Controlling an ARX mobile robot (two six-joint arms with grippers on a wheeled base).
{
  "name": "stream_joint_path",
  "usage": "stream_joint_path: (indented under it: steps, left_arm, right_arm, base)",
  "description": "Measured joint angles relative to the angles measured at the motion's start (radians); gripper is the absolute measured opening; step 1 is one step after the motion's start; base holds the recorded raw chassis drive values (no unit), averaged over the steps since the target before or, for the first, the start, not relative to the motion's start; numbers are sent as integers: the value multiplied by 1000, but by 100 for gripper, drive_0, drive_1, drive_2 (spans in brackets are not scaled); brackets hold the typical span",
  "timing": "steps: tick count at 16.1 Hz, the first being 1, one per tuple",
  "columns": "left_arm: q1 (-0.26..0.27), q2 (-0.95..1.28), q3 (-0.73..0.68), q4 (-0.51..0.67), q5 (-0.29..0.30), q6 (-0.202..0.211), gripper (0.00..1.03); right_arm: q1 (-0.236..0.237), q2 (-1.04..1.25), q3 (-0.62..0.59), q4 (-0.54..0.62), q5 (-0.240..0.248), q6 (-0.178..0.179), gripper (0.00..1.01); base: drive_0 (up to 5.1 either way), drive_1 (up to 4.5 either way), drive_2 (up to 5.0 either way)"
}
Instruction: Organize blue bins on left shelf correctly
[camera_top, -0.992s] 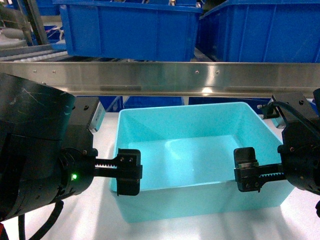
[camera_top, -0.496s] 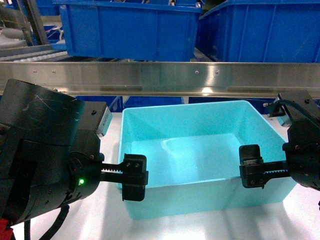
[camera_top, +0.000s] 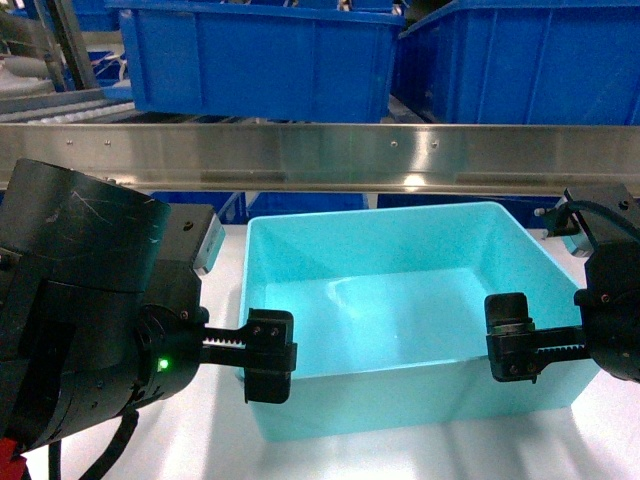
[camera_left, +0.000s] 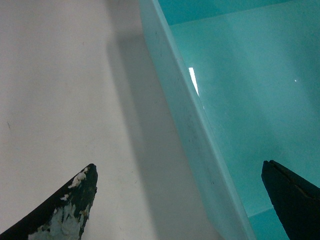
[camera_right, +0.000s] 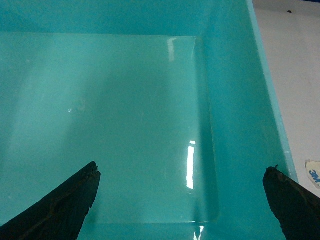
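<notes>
Turquoise bin (camera_top: 400, 300) walls sit between both spread tools (camera_top: 268, 355) (camera_top: 510, 350).

Take the turquoise bin (camera_top: 400, 300) as your landmark. Directly above its far wall, the steel rail (camera_top: 320, 157) of the back shelf spans the whole width, and the dark blue bins (camera_top: 260, 60) sit on the level above that, so you have little room going straight up at the back. The bin's interior is open. Your left claw (camera_left: 180, 205) straddles the bin's left wall, with bare tabletop (camera_left: 60, 90) outside it. Your right claw (camera_right: 182, 205) is over the bin's inside, by the right wall, with a white sticker just outside.
</notes>
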Motion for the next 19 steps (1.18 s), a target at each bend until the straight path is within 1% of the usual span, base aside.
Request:
stream_joint_path:
  steps: [2, 5, 7, 9, 11, 12, 13, 15, 18, 19]
  left_arm:
    - [0, 0, 0, 0, 0, 0, 98]
    - [0, 0, 0, 0, 0, 0, 98]
    - [0, 0, 0, 0, 0, 0, 98]
    - [0, 0, 0, 0, 0, 0, 98]
    - [0, 0, 0, 0, 0, 0, 98]
    - [0, 0, 0, 0, 0, 0, 98]
    - [0, 0, 0, 0, 0, 0, 98]
    - [0, 0, 0, 0, 0, 0, 98]
    - [0, 2, 0, 0, 0, 0, 98]
    - [0, 2, 0, 0, 0, 0, 98]
  right_arm:
    - [-9, -1, -5, 13, -16, -2, 98]
    - [-10, -7, -6, 23, -35, 0, 98]
    - [-7, -18, -3, 14, -50, 0, 98]
    - [6, -26, 13, 8, -55, -2, 98]
    - [2, -21, 53, 8, -54, -25, 98]
    - [-3, -18, 59, 8, -54, -27, 98]
    - [-11, -14, 68, 11, -54, -29, 98]
    - [-71, 24, 98, 34, -48, -50, 98]
    - [-134, 76, 107, 39, -60, -53, 98]
    - [-141, 91, 105, 54, -69, -51, 98]
  base:
    - [0, 0, 0]
    - [0, 0, 0]
    - [0, 0, 0]
    - [0, 0, 0]
    - [0, 0, 0]
    - [0, 0, 0]
    - [0, 0, 0]
    - [0, 0, 0]
    - [0, 0, 0]
    - [0, 0, 0]
